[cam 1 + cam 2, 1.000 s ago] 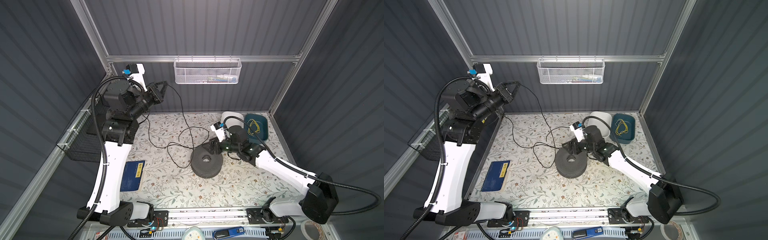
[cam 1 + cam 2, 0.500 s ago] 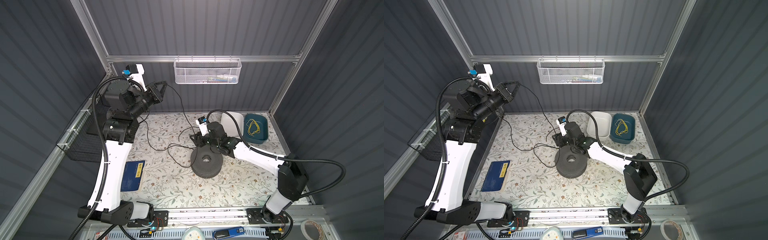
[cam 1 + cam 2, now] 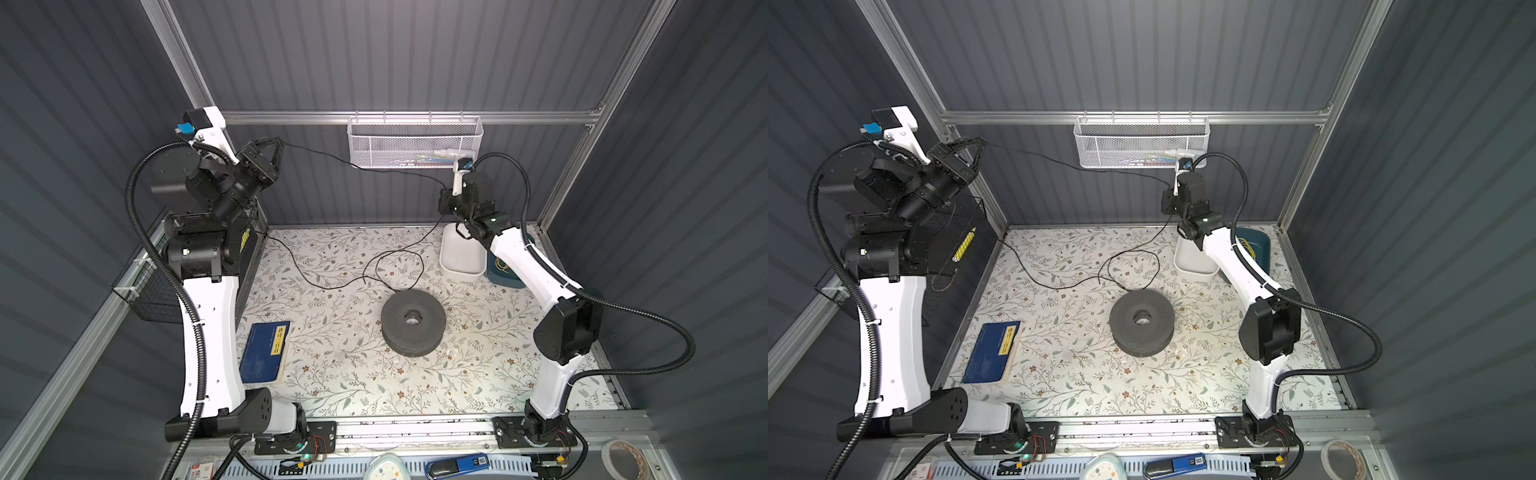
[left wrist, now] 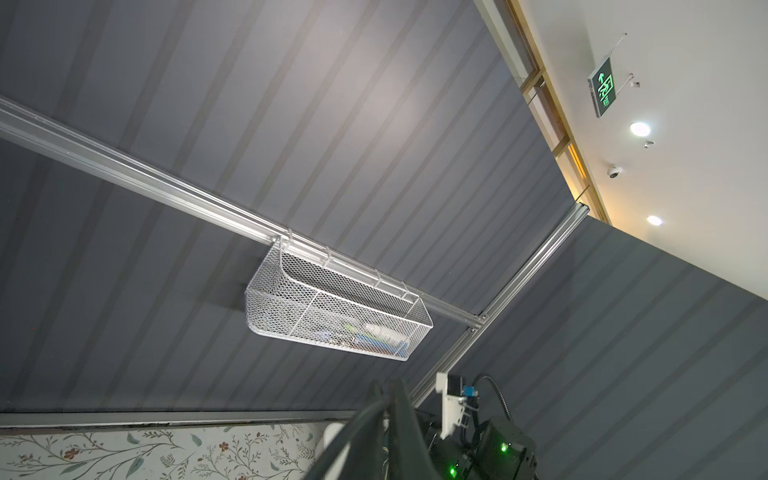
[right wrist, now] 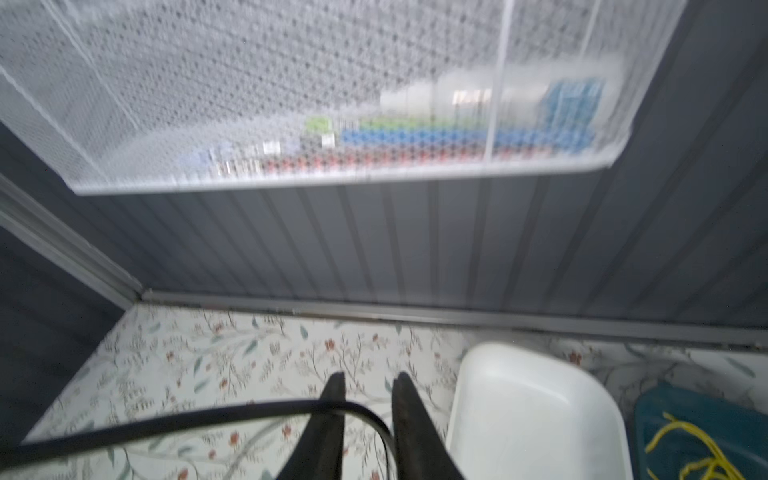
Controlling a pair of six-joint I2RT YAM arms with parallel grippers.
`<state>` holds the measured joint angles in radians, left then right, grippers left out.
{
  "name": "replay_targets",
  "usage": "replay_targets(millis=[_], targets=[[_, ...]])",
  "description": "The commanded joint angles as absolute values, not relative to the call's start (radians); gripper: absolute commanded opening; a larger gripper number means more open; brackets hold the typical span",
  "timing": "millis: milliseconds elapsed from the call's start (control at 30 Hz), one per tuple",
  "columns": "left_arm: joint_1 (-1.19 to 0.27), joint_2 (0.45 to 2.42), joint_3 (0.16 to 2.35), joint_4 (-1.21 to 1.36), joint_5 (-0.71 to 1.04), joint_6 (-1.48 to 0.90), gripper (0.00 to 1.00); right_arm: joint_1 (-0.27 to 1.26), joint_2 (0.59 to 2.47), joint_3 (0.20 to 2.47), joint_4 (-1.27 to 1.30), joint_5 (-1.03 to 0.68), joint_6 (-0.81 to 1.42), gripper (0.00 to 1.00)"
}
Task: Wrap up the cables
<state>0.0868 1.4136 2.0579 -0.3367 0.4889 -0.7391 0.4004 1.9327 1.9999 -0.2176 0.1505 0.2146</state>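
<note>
Top views both show the left gripper (image 3: 279,145) clenching the cable (image 3: 332,288) high over the tabletop's (image 3: 332,374) back-left corner; slack loops behind the spool (image 3: 395,324), mid-tabletop, no turns visible: wrapping seems all ahead. Left wrist: fingers (image 4: 401,399) pressed together. Right wrist: right gripper's (image 5: 368,380) jaws apart, cable draped between.

- Surface (image 3: 332,386): off-white, printed with grey-green leafy sprigs and small brown-red flowers.
- Cable (image 5: 166,422): black.
- Spool (image 3: 395,328): dark grey, top face finely dotted.
- Book (image 3: 266,353): blue cover, yellow label.
- Wall basket (image 3: 390,145): white mesh.
- Tub (image 3: 461,257): plain white.
- Tray (image 3: 509,280): teal.
- Wire loop (image 3: 1246,248): yellow.
- Wall panels (image 3: 415,62): dark blue-grey, vertical ribbing.
- Left arm (image 3: 212,332) and right arm (image 3: 528,266): white links, black joints.
- Conduits (image 3: 137,216): black, ribbed.
- Exit sign (image 4: 602,89): green.
</note>
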Motion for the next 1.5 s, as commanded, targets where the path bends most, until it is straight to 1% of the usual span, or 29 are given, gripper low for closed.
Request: replay_targets(millis=[0,100,233,300,467,600,733,867,1000,1133,1200,1233,1267,1300,1333,1467], targets=[[0.125,1.397,2.119,-0.287,0.529,-0.781,0.00,0.387,1.964,2.122,-0.337,0.179,0.170,0.23],[0.151,1.403,2.148,-0.292,0.528,-0.782,0.00,0.354,1.947,2.185,-0.349,0.209,0.157,0.23],[0.177,1.417,2.181,-0.294,0.528,-0.784,0.00,0.302,1.908,2.284,-0.419,0.171,0.176,0.21],[0.185,1.427,2.181,-0.294,0.524,-0.783,0.00,0.301,1.869,2.300,-0.432,0.160,0.158,0.21],[0.215,1.455,2.120,-0.278,0.528,-0.781,0.00,0.301,1.701,2.192,-0.394,0.191,0.130,0.20],[0.255,1.470,2.070,-0.275,0.510,-0.751,0.00,0.290,1.581,2.102,-0.326,0.292,0.054,0.21],[0.297,1.495,2.088,-0.275,0.520,-0.738,0.00,0.209,1.559,2.092,-0.372,0.317,0.026,0.21],[0.304,1.520,2.139,-0.289,0.535,-0.726,0.00,0.124,1.552,2.051,-0.383,0.329,0.023,0.22],[0.317,1.525,2.161,-0.310,0.515,-0.702,0.00,0.023,1.523,1.994,-0.420,0.302,0.076,0.21],[0.317,1.525,2.066,-0.194,0.592,-0.789,0.00,0.003,1.455,1.887,-0.394,0.204,0.159,0.19],[0.317,1.519,1.996,-0.137,0.608,-0.826,0.00,0.014,1.405,1.797,-0.356,0.126,0.230,0.20],[0.318,1.515,1.960,-0.110,0.611,-0.837,0.00,0.034,1.376,1.734,-0.332,0.119,0.253,0.21],[0.317,1.511,1.934,-0.089,0.617,-0.847,0.00,0.056,1.351,1.673,-0.305,0.116,0.265,0.24],[0.316,1.507,1.908,-0.073,0.626,-0.854,0.00,0.078,1.324,1.607,-0.285,0.103,0.283,0.28],[0.317,1.502,1.889,-0.065,0.632,-0.855,0.00,0.099,1.301,1.538,-0.270,0.088,0.301,0.35],[0.317,1.482,1.811,-0.041,0.639,-0.855,0.00,0.135,1.266,1.301,-0.207,-0.012,0.406,0.42]])
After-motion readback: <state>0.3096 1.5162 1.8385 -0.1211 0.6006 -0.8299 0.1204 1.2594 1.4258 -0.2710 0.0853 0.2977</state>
